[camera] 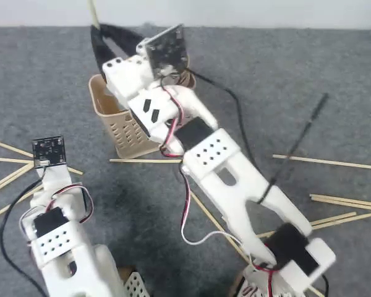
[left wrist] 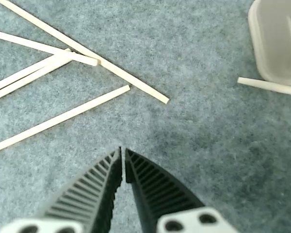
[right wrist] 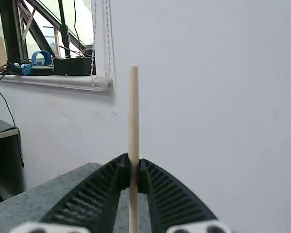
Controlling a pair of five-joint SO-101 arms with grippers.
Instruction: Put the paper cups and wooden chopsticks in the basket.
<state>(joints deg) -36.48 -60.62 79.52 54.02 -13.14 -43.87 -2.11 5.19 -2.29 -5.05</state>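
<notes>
My right gripper is shut on a wooden chopstick that stands upright between its fingers. In the high view this gripper hangs over the far rim of the tan basket, with the chopstick pointing up. My left gripper is shut on nothing, low over the grey carpet. Several loose chopsticks lie just ahead of it, and one more lies by the basket's corner. The left arm stands at the near left.
More chopsticks lie on the carpet at the left, in front of the basket and at the right. A thin black cable runs across the right side. White perforated parts sit at the near edge.
</notes>
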